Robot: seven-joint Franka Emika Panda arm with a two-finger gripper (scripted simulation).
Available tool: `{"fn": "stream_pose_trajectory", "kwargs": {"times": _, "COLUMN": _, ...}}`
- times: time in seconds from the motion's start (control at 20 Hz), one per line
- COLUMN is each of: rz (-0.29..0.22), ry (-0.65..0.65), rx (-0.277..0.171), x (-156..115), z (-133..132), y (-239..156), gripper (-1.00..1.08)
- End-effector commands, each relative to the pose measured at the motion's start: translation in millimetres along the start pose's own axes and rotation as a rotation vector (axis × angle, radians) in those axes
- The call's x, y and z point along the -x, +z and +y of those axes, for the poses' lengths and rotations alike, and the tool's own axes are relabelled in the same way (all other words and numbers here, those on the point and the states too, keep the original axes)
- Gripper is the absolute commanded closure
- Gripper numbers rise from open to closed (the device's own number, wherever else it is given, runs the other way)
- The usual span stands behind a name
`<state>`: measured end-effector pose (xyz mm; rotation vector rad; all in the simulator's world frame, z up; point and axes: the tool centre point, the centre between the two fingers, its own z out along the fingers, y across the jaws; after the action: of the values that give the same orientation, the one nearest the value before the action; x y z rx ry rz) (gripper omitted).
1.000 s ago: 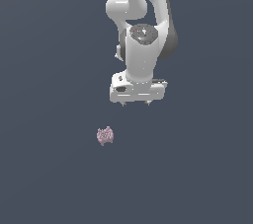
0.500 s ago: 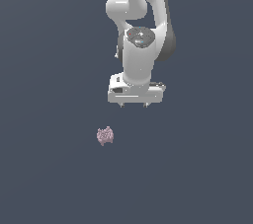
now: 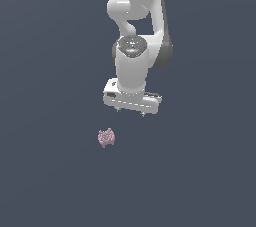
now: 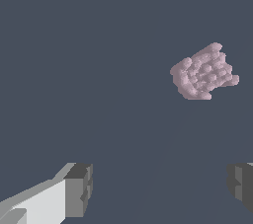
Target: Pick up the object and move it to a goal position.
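Note:
The object [image 3: 106, 137] is a small dusty-pink knobbly lump lying on the dark grey floor, to the exterior view's left of and nearer than the arm. In the wrist view the object [image 4: 204, 73] shows well clear of the fingers. My gripper [image 3: 130, 112] hangs above the floor on the white arm, apart from the lump and touching nothing. It is open: the wrist view shows the gripper [image 4: 160, 188] with two dark fingertips [image 4: 79, 188] spread wide and only bare floor between them.
The floor [image 3: 50, 181] is a plain dark grey surface with no other objects or edges in view. The white arm [image 3: 137, 26] rises behind the gripper.
The gripper has come down a little and shifted slightly to the exterior view's left, toward the lump. The lump has not moved.

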<state>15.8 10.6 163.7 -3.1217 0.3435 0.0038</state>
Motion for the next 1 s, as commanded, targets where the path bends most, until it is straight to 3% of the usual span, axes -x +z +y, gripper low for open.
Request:
{"fn": "stream_pose_trajectory", "kwargs": {"times": 0.0, "rz": -0.002, "ry": 0.080, "rx": -0.002, "x": -6.8, "z": 6.4, "y": 4.5, "gripper": -0.92}}
{"fn": "stream_pose_trajectory", "kwargs": {"times": 0.95, "rz": -0.007, "ry": 0.727, "rx": -0.006, "x": -58.1, "z": 61.3, "y": 42.3, "gripper": -0.92}}
